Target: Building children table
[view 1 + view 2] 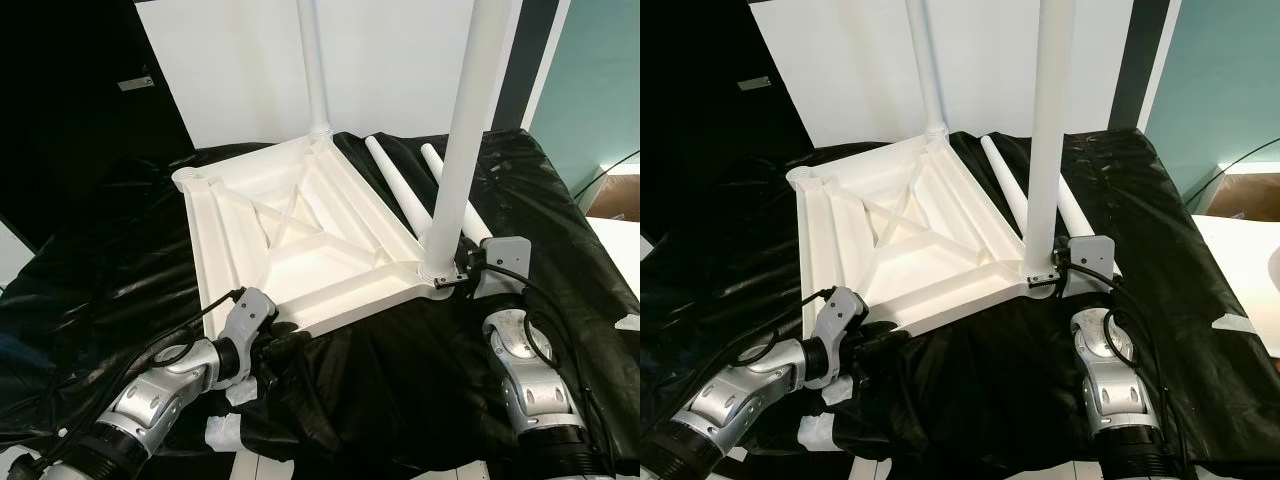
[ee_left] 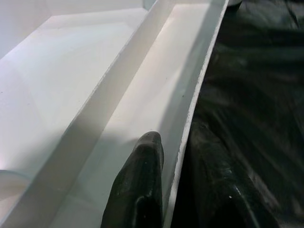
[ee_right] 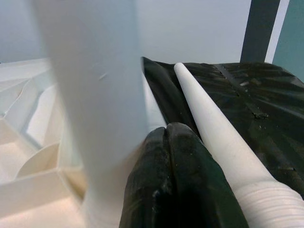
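Note:
The white table top [image 1: 300, 240] lies upside down on a black plastic sheet [image 1: 400, 370]. One white leg [image 1: 465, 130] stands upright in its near right corner, and a second leg [image 1: 313, 70] stands in the far corner. Two loose legs [image 1: 395, 185] [image 1: 450, 180] lie on the sheet to the right. My left gripper [image 1: 285, 340] is at the near edge, shut on the top's rim [image 2: 183, 156], with one finger [image 2: 137, 190] inside it. My right gripper [image 1: 452, 274] sits at the foot of the near leg, its fingers [image 3: 175, 180] pressed together beside the leg [image 3: 95, 95].
A white board [image 1: 400, 70] leans behind the work area, with a black panel [image 1: 80, 90] to the left. Scraps of white tape [image 1: 222, 432] lie on the sheet's near edge. A pale surface [image 1: 615, 250] and a teal wall [image 1: 600, 80] are on the right.

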Motion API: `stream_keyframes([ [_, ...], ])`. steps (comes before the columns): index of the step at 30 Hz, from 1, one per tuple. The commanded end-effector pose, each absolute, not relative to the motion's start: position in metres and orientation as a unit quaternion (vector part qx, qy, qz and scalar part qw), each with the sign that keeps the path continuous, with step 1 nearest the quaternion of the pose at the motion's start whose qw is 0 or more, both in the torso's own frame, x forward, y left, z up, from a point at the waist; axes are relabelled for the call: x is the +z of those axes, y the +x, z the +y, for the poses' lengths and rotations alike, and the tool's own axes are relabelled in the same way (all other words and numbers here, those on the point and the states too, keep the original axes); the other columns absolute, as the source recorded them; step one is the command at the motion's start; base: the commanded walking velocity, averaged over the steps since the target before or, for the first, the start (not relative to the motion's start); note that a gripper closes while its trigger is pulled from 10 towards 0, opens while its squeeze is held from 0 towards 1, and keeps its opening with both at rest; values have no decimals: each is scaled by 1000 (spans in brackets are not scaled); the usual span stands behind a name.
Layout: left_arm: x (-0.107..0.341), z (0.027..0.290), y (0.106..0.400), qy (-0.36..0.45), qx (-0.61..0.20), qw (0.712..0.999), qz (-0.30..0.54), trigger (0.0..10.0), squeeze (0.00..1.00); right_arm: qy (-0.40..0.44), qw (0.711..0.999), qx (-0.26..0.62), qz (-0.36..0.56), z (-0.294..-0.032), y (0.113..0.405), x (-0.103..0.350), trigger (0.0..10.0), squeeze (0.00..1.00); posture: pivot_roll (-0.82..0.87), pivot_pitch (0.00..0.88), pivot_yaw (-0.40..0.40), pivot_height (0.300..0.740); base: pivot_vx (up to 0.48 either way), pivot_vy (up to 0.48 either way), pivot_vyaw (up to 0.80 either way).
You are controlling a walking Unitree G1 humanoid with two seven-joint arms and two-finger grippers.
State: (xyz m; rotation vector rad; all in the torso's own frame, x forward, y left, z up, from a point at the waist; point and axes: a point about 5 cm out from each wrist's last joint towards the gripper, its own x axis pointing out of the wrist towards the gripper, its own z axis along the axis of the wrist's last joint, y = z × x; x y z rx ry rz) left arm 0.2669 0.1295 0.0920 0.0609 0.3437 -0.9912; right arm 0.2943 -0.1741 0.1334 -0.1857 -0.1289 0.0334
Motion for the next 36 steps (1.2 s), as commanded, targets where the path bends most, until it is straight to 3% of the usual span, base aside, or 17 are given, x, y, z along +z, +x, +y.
stream_keyframes([
  [1, 98, 127, 276, 22, -447, 882, 147, 5725, 0, -87, 993, 63, -57, -153, 293, 129, 10000, 0, -2, 0, 70, 740, 0, 0, 0],
  [2, 98, 127, 276, 22, -447, 882, 147, 5725, 0, -87, 993, 63, -57, -153, 293, 129, 10000, 0, -2, 0, 70, 740, 0, 0, 0],
  [3, 99, 128, 279, 20, -439, 886, 145, 10000, 0, -87, 993, 64, -57, -153, 293, 128, 10000, 0, -2, 0, 70, 740, 0, 0, 0],
  [6, 100, 131, 286, 22, -415, 898, 143, 10000, 0, -86, 993, 65, -56, -153, 293, 128, 10000, 0, -1, 0, 72, 740, 0, 0, 0],
  [7, 97, 135, 289, 31, -396, 904, 155, 9412, 490, -85, 993, 65, -57, -152, 293, 128, 10000, 0, -1, 0, 74, 740, 0, 0, 0],
  [10, 94, 139, 293, 40, -375, 911, 168, 9451, 494, -85, 993, 65, -57, -152, 294, 128, 10000, 0, 0, 0, 76, 740, 0, 0, 0],
  [11, 91, 144, 297, 51, -351, 918, 180, 10000, 949, -84, 993, 65, -57, -152, 294, 128, 10000, 0, 0, 0, 77, 740, 0, 0, 0],
  [16, 87, 153, 303, 73, -314, 927, 194, 10000, 890, -83, 993, 66, -57, -151, 294, 128, 10000, 0, 0, 0, 78, 740, 0, 0, 0],
  [17, 88, 152, 303, 79, -318, 925, 192, 10000, 765, -83, 993, 66, -57, -151, 294, 128, 10000, 0, 1, 0, 77, 740, 0, 0, 0],
  [18, 88, 151, 302, 83, -325, 923, 191, 10000, 557, -84, 993, 67, -57, -151, 294, 128, 10000, 0, 1, 0, 77, 740, 0, 0, 0],
  [21, 87, 150, 300, 86, -333, 919, 192, 10000, 439, -84, 993, 67, -57, -151, 294, 128, 10000, 0, 1, 0, 77, 740, 0, 0, 0],
  [22, 87, 150, 298, 75, -342, 917, 192, 10000, 1000, -84, 993, 67, -57, -151, 294, 128, 10000, 0, 2, 0, 77, 740, 0, 0, 0],
  [28, 99, 140, 294, 50, -386, 910, 147, 10000, 1000, -84, 992, 70, -55, -151, 294, 127, 10000, 0, 3, 0, 79, 740, 0, 0, 0],
  [29, 108, 135, 291, 32, -416, 901, 119, 10000, 0, -85, 992, 71, -55, -151, 294, 127, 10000, 0, 4, 0, 78, 740, 0, 0, 0],
  [33, 123, 127, 282, 0, -473, 878, 78, 10000, 0, -84, 992, 72, -54, -150, 294, 127, 10000, 0, 4, 0, 78, 740, 0, 0, 0],
  [34, 145, 119, 265, -53, -546, 835, 30, 10000, 0, -83, 992, 77, -52, -149, 293, 126, 10000, 0, 4, 0, 77, 740, 0, 0, 0],
  [36, 154, 117, 260, -75, -568, 819, 10, 10000, 0, -82, 992, 80, -49, -148, 293, 126, 10000, 0, 2, 0, 77, 740, 0, 0, 0],
])
